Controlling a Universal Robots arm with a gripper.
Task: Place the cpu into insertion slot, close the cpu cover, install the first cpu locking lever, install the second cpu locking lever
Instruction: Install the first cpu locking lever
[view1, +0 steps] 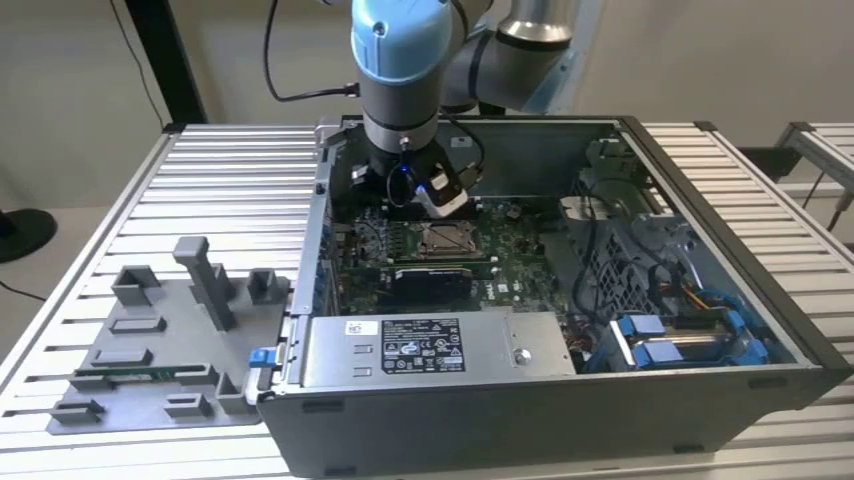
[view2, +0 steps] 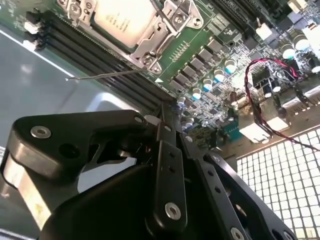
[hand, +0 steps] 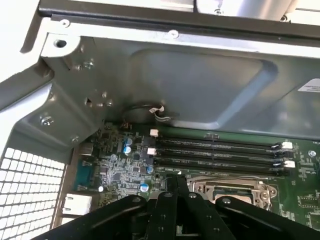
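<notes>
The cpu (view2: 123, 19) sits seated in the insertion slot (view1: 442, 238) on the green motherboard (view2: 210, 55) inside the open computer case (view1: 694, 330); in the second wrist view its pale metal top shows through the cut-out of the cpu cover (view2: 150, 40), which lies down flat around it, so placing the chip and closing the cover look done; a thin locking lever (view2: 107, 75) stands out from the socket's corner as a bare wire over the memory slots (view2: 75, 42), which I judge to be unlatched, so the lever work seems to be what is left, though whether the other lever is home I cannot tell; the gripper (view2: 167, 117) hangs just beside the socket, its black fingers drawn together with nothing between them, tips close above the board near the free lever but apparently not touching it; the exterior view gives what the wrist views cannot: the arm (view1: 400, 60) reaching down into the case from above, the power supply (view1: 414, 345) in front of the board, and a grey parts fixture (view1: 160, 350) on the slatted table (view1: 80, 200) at the exterior view's left; the first wrist view looks the other way over the fingertips (hand: 176, 187), showing the case wall (hand: 200, 85), the memory slots and only an edge of the socket frame (hand: 235, 187); the second wrist view alone shows the chip's face.
</notes>
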